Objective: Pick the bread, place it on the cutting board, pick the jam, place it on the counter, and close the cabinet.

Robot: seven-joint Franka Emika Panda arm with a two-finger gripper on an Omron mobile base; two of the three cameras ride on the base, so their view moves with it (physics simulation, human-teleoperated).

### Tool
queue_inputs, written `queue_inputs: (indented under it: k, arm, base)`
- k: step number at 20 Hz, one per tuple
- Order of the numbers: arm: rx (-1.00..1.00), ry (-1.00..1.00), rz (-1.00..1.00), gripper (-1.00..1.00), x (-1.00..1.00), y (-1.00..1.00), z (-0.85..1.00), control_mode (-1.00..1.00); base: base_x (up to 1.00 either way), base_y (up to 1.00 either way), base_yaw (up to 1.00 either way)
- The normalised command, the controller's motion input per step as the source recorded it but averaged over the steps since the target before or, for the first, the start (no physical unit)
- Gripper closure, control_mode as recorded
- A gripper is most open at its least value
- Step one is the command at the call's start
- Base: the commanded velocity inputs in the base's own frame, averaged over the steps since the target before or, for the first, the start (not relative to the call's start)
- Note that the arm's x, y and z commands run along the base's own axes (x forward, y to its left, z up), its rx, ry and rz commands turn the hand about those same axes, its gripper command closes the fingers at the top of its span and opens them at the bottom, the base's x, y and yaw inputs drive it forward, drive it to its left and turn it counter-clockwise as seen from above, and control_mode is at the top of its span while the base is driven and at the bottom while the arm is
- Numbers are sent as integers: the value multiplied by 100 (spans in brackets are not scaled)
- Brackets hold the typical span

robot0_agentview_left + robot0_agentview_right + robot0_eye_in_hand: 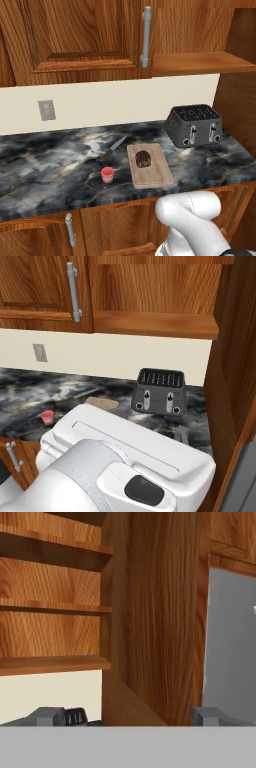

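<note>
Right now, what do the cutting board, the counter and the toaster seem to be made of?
The cutting board looks like light, matte wood: tan with lengthwise grain. The counter looks like polished marble, dark grey-black with white and tan veins, though it could be an imitation. The toaster seems to be dark speckled metal or plastic with pale levers; the render leaves that open.

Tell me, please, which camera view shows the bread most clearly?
The left base view: the bread lies in plain sight on the cutting board, seen from above. In the right base view the arm covers most of the board. The hand view faces the cabinet shelves.
</note>
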Motion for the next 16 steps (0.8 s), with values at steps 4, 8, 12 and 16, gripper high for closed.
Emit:
queue_inputs:
  k: [4, 8, 12, 16]
  arm:
    - [0, 0, 0, -100, -7, -10, -2, -100]
    - [0, 0, 0, -100, 0, -20, 0, -100]
    - [0, 0, 0, -100, 0, -22, -2, -100]
    - [0, -2, 0, -100, 0, -15, -15, -100]
  base:
    - [0, 0, 0]
    - [0, 0, 0]
    - [0, 0, 0]
    - [0, 0, 0]
